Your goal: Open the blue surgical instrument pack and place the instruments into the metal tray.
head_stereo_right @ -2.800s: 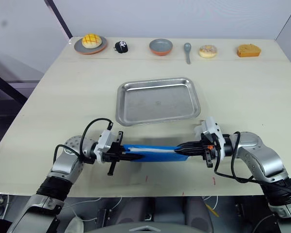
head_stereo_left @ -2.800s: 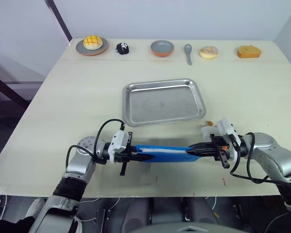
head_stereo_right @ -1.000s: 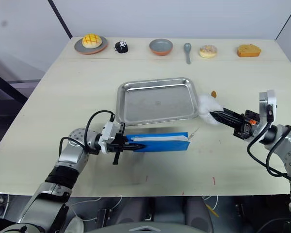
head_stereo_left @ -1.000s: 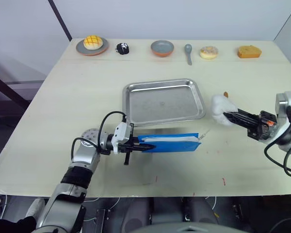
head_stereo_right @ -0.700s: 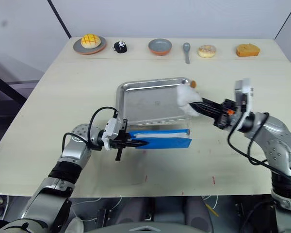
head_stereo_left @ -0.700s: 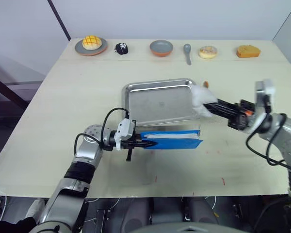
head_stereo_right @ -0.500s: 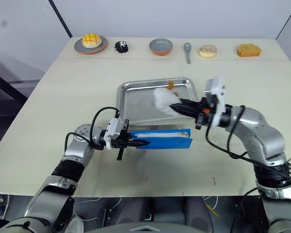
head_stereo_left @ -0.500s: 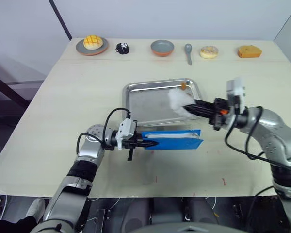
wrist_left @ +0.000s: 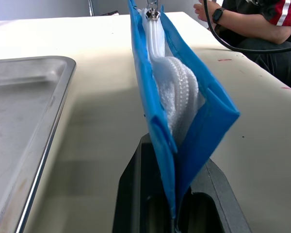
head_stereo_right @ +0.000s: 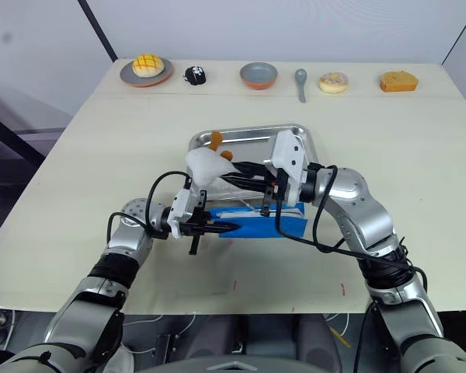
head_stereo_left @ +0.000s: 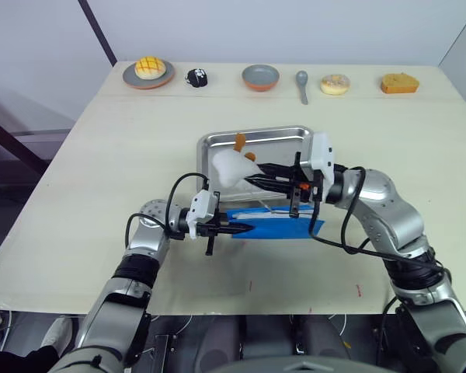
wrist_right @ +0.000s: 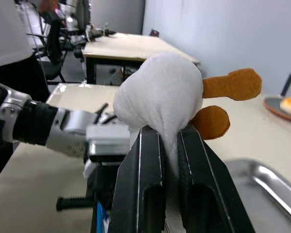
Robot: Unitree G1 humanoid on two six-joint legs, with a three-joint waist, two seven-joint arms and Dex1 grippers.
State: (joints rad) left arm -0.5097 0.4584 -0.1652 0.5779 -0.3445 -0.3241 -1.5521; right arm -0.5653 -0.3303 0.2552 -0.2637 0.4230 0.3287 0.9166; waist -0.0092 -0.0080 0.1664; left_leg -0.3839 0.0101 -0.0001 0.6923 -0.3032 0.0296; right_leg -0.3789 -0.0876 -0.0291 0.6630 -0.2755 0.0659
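Note:
The blue surgical instrument pack (head_stereo_left: 283,224) stands on its long edge on the table just in front of the metal tray (head_stereo_left: 256,134). My left gripper (head_stereo_left: 245,228) is shut on the pack's left end; in the left wrist view the pack (wrist_left: 206,124) gapes a little and shows white zipper and lining. My right gripper (head_stereo_left: 252,180) hovers over the tray's front edge and the pack, shut on a white plush toy (head_stereo_left: 227,165) with orange bits. The right wrist view has the toy (wrist_right: 157,92) pinched between both fingers. The instruments are hidden.
Along the far edge sit a plate with a bun (head_stereo_left: 147,71), a small black object (head_stereo_left: 196,76), a grey bowl (head_stereo_left: 260,76), a spoon (head_stereo_left: 302,84), a donut (head_stereo_left: 335,83) and an orange cake (head_stereo_left: 398,82). A person's arm (wrist_left: 242,24) shows beyond the table.
My right gripper let go of the pack's right end, then swung left from the table's right side across the tray with the plush toy. My left gripper kept hold of the pack.

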